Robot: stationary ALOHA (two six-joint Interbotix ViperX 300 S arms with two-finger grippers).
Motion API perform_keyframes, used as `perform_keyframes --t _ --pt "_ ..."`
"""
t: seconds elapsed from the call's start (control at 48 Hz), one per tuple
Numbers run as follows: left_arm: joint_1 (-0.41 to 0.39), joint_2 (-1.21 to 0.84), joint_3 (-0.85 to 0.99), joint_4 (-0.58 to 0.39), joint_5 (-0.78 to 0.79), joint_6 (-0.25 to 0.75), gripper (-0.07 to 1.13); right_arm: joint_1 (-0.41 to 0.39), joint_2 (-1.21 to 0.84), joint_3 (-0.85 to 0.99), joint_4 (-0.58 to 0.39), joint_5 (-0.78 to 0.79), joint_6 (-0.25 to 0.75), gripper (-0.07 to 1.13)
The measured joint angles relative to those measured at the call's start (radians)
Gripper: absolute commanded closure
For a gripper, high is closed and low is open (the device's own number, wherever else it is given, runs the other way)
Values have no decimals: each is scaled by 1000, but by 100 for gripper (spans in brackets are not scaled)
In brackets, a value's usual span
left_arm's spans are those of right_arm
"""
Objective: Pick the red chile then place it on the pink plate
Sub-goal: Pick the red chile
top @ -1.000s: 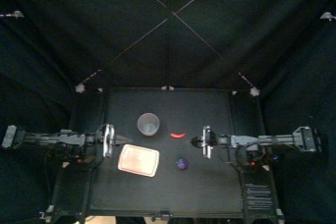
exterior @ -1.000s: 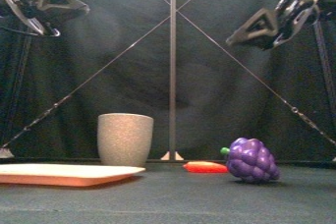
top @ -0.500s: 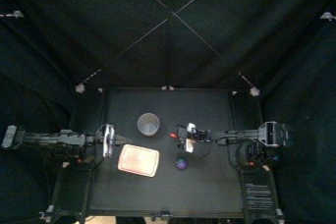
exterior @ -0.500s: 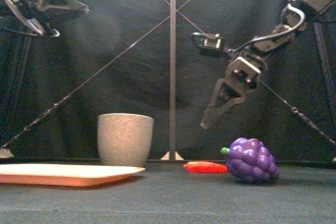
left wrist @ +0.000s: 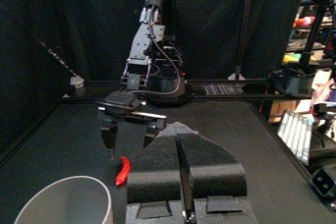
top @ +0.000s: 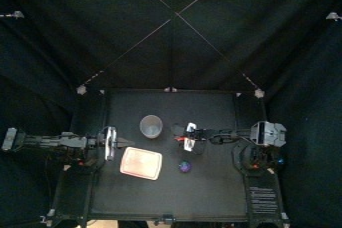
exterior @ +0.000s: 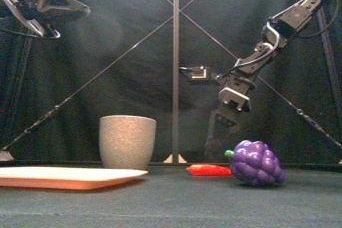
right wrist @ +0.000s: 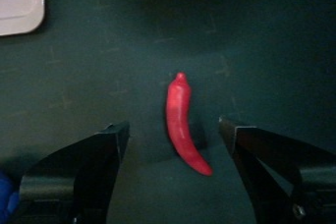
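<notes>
The red chile point(right wrist: 184, 125) lies flat on the black table, seen low in the front view point(exterior: 207, 170) between the grey cup and the grapes. My right gripper point(right wrist: 174, 128) hangs open just above it, one jaw on each side, not touching; from the front the gripper point(exterior: 221, 129) is a little above the table. The pink plate point(top: 142, 162) lies front left of the chile, with nothing on it. My left gripper point(left wrist: 184, 174) rests shut and raised at the table's left point(top: 100, 145).
A tall grey speckled cup point(exterior: 128, 141) stands behind the plate, left of the chile. Purple toy grapes point(exterior: 257, 163) sit close by, right of the chile and nearer the front, also in the top view point(top: 185, 168).
My right arm has swung in from the right side and come down over the chile, jaws open. The left arm, chile, plate, cup and grapes have not moved.
</notes>
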Motion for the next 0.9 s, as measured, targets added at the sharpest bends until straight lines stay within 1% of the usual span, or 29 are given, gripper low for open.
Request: perform_keyframes --t 0.375,0.5,0.625,0.688,0.833,0.896 --pt "2 -2 2 2 0 0 109 -31 74 -29 55 5 -6 4" --pt "2 -2 2 0 0 0 109 -31 83 -31 58 12 -8 6" --pt "2 -3 2 2 0 0 109 -26 86 -31 60 31 -9 20" --pt "3 -3 2 2 0 0 109 -21 86 -31 60 40 -9 30" --pt "6 -5 5 2 0 0 109 -11 87 -34 58 48 -8 58" --pt "8 -5 6 0 0 0 109 -3 87 -41 60 48 -5 65"
